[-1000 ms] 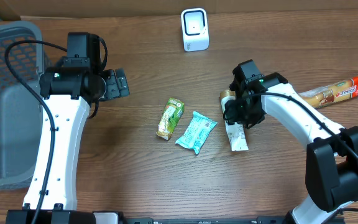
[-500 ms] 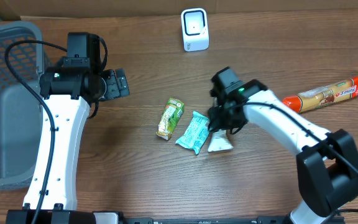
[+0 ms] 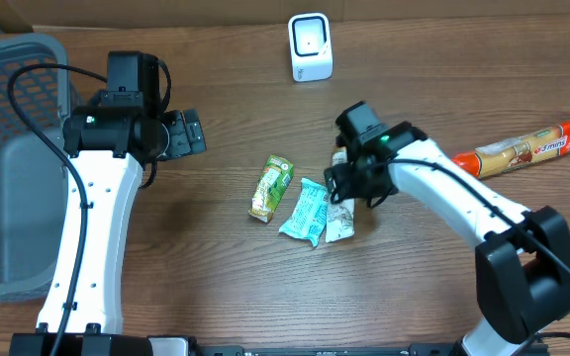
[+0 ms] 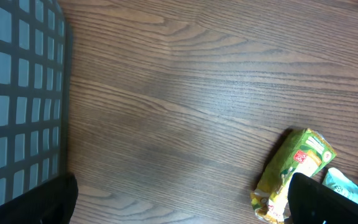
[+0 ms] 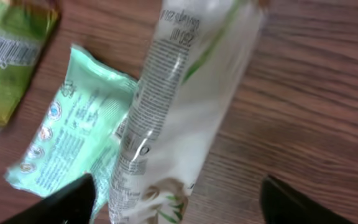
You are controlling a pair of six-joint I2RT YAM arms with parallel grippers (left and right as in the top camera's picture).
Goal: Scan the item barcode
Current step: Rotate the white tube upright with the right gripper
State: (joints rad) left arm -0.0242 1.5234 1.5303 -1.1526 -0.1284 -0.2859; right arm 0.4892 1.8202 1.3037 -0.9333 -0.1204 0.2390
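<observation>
the white pouch [image 5: 179,106], which i take to be the item to scan, lies near the middle of the table, with the scanner [image 3: 311,46] well apart from it at twelve o'clock. the right gripper [image 5: 178,196] hangs over the pouch's middle with its jaws wide on either side, gripping nothing. the left gripper [image 4: 182,198] is also wide and empty, off toward nine o'clock near the basket [image 3: 8,158]. the main risk is the crowding. the pouch's nine o'clock edge touches the teal packet [image 3: 305,211], and the wrist view suggests it may overlap it a little, so jaws closing here could pinch both wrappers or shove the teal one into the green packet [image 3: 271,186] beyond it. the pouch looks soft and glossy. a pinch near one end would probably let the rest droop or slide out on the way to the scanner, and a pinch across the middle could crumple the print. i cannot find its barcode: small text faces up, but the wrist picture is blurred. if the code is underneath or under a finger [image 5: 73,199], the scanner may not read it. a low sweep toward twelve o'clock could also drag the neighbours along. the long orange tube [image 3: 522,146] at three o'clock lies clear of all this.
</observation>
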